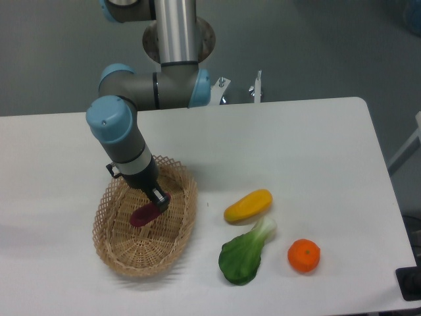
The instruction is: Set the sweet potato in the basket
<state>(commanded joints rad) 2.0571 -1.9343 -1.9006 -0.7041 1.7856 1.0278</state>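
White surface (316,138) under a grey wall carries the scene. Nearest the camera lie a green leafy bok choy (245,253) and, at its 3 o'clock, a round orange fruit (304,255). Just beyond, at the bok choy's 12 o'clock, rests a yellow-orange oblong vegetable (248,205). Well apart from them at 9 o'clock sits the oval wicker basket (108,247), and inside it, near the middle, hangs the dark reddish-purple sweet potato (145,213). The gripper (158,200) leans in from 11 o'clock, its jaws clamped on the tuber's upper end; whether the lower end touches the weave cannot be told. The tuber looks firm, light and smooth-skinned, likely to roll once let go; it seems best held across its thicker middle. Farthest back rises the arm's grey column (175,29).
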